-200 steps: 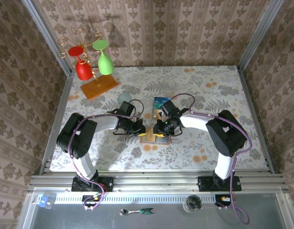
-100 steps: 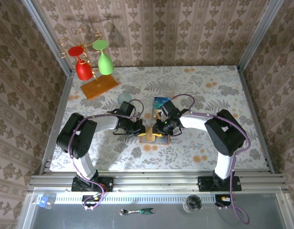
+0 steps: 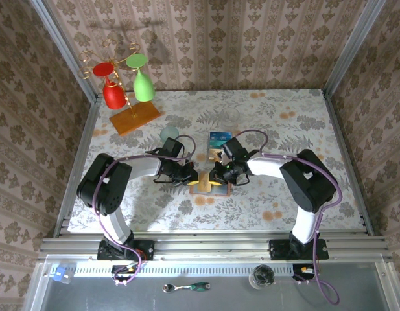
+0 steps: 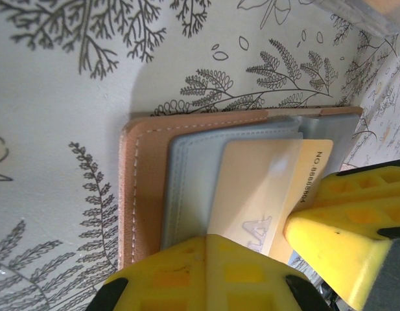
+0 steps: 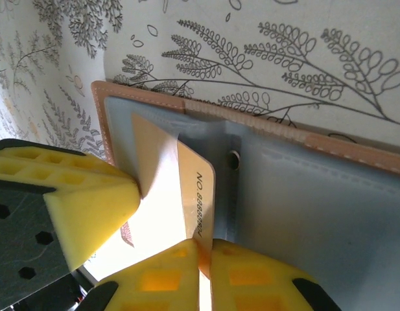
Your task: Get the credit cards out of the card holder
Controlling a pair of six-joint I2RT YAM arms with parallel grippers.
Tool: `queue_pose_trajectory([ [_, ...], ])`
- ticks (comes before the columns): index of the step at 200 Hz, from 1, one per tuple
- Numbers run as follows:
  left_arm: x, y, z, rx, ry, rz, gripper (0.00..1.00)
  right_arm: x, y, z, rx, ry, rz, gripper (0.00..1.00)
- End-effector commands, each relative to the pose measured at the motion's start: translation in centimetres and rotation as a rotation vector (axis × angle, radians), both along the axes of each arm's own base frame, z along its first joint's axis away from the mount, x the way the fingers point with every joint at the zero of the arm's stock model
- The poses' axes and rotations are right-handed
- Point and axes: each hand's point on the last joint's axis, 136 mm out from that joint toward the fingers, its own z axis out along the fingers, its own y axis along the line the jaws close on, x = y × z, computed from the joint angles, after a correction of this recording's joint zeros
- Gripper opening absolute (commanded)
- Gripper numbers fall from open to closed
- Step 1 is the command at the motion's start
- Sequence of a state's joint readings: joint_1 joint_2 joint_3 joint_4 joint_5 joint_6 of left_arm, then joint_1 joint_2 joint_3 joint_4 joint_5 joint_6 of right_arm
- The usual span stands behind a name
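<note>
Between right fingers (image 5: pixel 251 278), pressed nearly together: printed long edge of tan card (image 5: pixel 177 175), pinched thin-side-on. Tilted up off holder (image 5: pixel 303 194), far end over grey pocket by the brown border; how much is tucked in, cannot tell. Long axis from the pinch away toward that border, so pull-out judged straight back along it, toward right wrist.

Just beside, left fingers (image 4: pixel 206 272) pressed together, gripping nothing, tip down at the card's face near holder's edge. Pinning holder alone or card as well, cannot tell. If on card, risk of dragging holder along or bending card.

Holder open flat on surface (image 5: pixel 284 52), between both arms, about mid-surface in top view. Right arm on the card; left arm judged to be the hold-down.

Further out, teal and tan cards in clear tray beyond holder, apart from it, already out.
</note>
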State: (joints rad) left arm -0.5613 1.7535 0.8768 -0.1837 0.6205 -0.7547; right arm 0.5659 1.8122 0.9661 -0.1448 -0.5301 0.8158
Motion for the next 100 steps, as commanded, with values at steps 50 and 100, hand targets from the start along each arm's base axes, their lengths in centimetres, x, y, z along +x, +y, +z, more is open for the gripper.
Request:
queue_pose_trajectory([
  [50, -0.8, 1.5, -0.7, 0.037, 0.022, 0.01, 0.0, -0.7, -2.0, 1.0, -0.036, -0.009, -0.009, 0.08],
  [100, -0.5, 1.5, -0.5, 0.034, 0.016, 0.01, 0.0, -1.3, -3.5, 1.2, -0.085, -0.008, -0.012, 0.07],
])
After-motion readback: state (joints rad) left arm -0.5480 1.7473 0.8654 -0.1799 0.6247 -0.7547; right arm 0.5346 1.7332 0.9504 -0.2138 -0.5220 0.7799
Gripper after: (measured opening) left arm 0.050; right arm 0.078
